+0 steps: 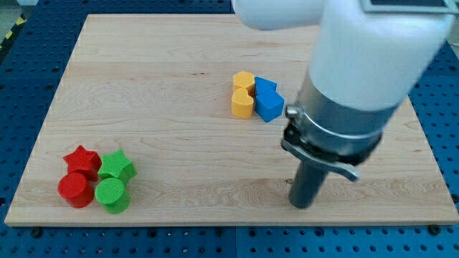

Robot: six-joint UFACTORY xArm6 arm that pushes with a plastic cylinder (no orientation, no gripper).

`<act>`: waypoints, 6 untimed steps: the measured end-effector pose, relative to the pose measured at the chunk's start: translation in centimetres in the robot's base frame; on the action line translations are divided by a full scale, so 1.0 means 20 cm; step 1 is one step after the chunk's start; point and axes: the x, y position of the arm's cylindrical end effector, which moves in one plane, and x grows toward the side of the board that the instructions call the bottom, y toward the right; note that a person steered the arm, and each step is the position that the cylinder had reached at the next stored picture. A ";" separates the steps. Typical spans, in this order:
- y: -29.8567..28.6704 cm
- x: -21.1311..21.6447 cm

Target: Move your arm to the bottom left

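My tip (302,204) rests on the wooden board (165,100) at the view's lower right, under the large white and grey arm. It is well below and to the right of the middle cluster: a yellow block (244,81), a yellow heart-like block (242,103), and two blue blocks (265,87) (270,105) touching them. At the view's bottom left sit a red star (82,160), a red cylinder (74,190), a green star (117,166) and a green cylinder (112,195), packed together. The tip touches no block.
The board lies on a blue perforated table (29,79). The arm's body covers the board's upper right part.
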 end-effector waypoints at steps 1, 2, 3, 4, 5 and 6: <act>-0.12 -0.13; -0.29 -0.22; -0.49 -0.34; -0.82 -0.43; -1.19 -0.50; -1.53 -0.53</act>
